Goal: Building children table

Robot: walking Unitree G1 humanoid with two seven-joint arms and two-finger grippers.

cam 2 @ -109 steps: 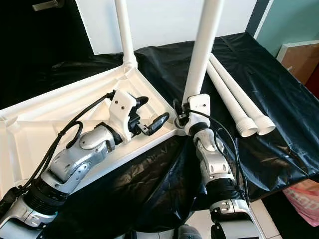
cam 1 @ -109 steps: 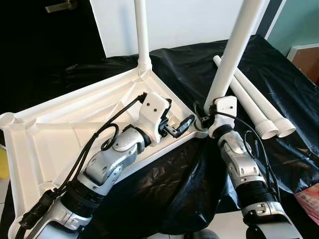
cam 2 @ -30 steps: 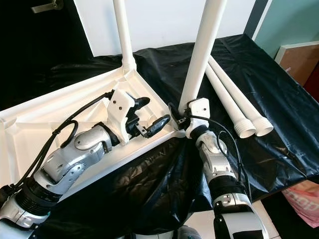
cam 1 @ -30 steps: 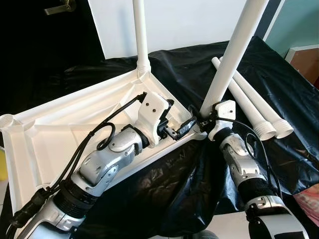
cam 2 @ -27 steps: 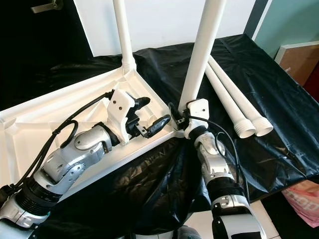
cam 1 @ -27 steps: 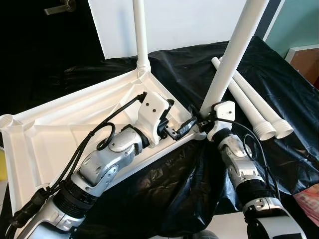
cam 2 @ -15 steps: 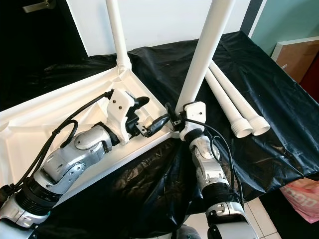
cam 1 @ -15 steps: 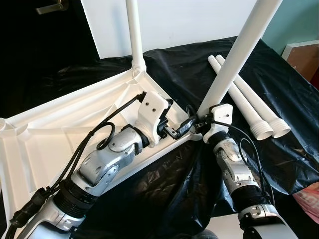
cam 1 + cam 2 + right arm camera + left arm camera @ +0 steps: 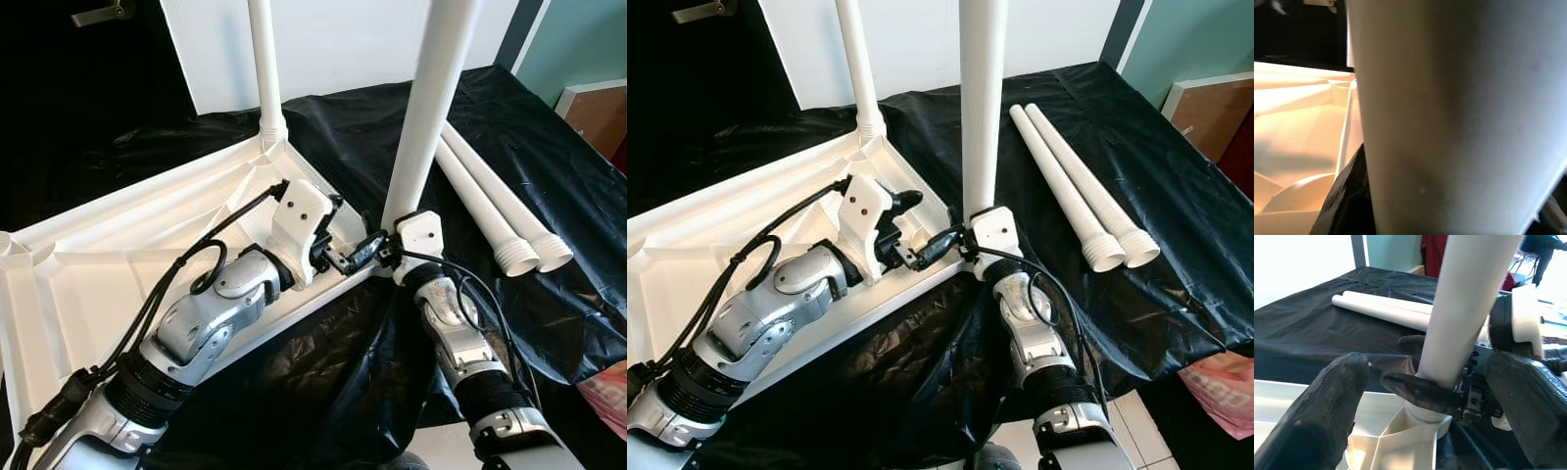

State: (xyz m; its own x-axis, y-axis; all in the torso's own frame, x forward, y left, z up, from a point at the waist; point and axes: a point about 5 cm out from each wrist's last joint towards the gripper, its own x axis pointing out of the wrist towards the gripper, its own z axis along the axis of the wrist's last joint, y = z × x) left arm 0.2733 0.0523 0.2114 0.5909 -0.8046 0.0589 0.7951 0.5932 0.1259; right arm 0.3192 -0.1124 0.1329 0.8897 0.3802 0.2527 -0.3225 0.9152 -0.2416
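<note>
Tabletop: the white plastic tabletop point(image 9: 147, 257) lies upside down on the black sheet point(image 9: 549, 166), its ribbed underside facing up.
Held leg: a white table leg point(image 9: 980, 108) stands nearly upright at the tabletop's near right corner, its lower end in the round corner socket point(image 9: 1422, 418) (how deep it sits cannot be told).
Fitted leg: another white leg point(image 9: 265, 69) stands upright in the far corner socket.
Loose legs: two spare legs point(image 9: 1073, 191) lie side by side on the sheet to the right, threaded ends towards the robot, well apart from the tabletop.
Right gripper: the right gripper point(image 9: 387, 247) is clamped round the base of the held leg just above the socket; the right wrist view has the leg pressed close against one dark finger.
Left gripper: the left gripper point(image 9: 345, 235) rests over the tabletop's rim just beside that same corner, its fingers point(image 9: 1327, 406) spread apart with nothing between them (the leg's base lies just beyond their tips).
Surroundings: a white wall panel point(image 9: 333, 44) stands behind the sheet.
</note>
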